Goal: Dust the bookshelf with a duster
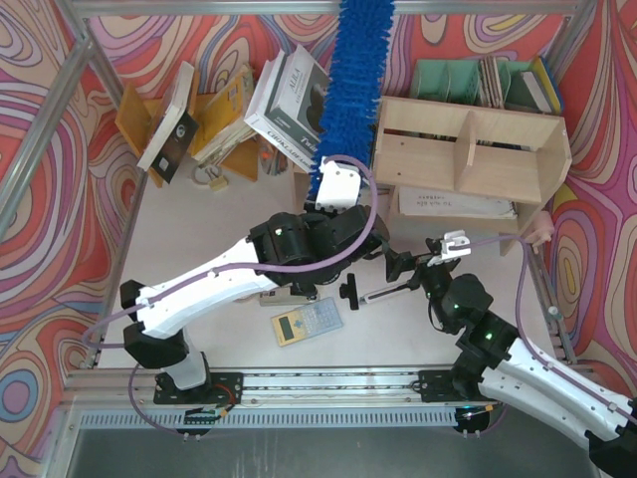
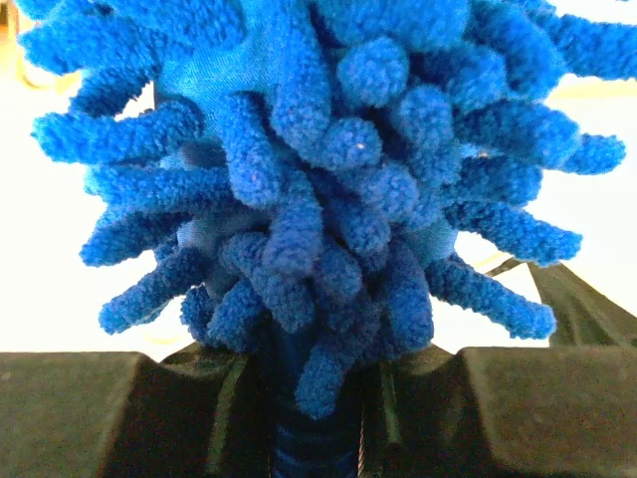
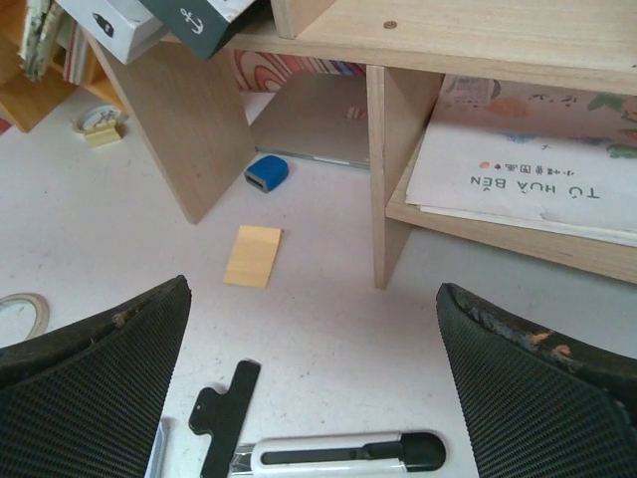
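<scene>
The blue fluffy duster (image 1: 353, 80) stands up from my left gripper (image 1: 333, 187) and reaches toward the back wall, just left of the pale plywood bookshelf (image 1: 508, 169). In the left wrist view my left gripper (image 2: 314, 418) is shut on the duster's thin blue handle, and the duster head (image 2: 318, 169) fills the frame. My right gripper (image 1: 413, 264) is open and empty, well above the table in front of the bookshelf. In the right wrist view it (image 3: 314, 398) faces the bookshelf's upright divider (image 3: 393, 169).
A white-and-black utility knife (image 3: 338, 453) and a black clip (image 3: 224, 413) lie between my right fingers. A yellow pad (image 3: 253, 256) and a small blue object (image 3: 267, 171) lie further on. A calculator (image 1: 307, 322) lies near the front. The orange rack of books (image 1: 199, 115) stands back left, green file holders (image 1: 448, 78) behind the shelf.
</scene>
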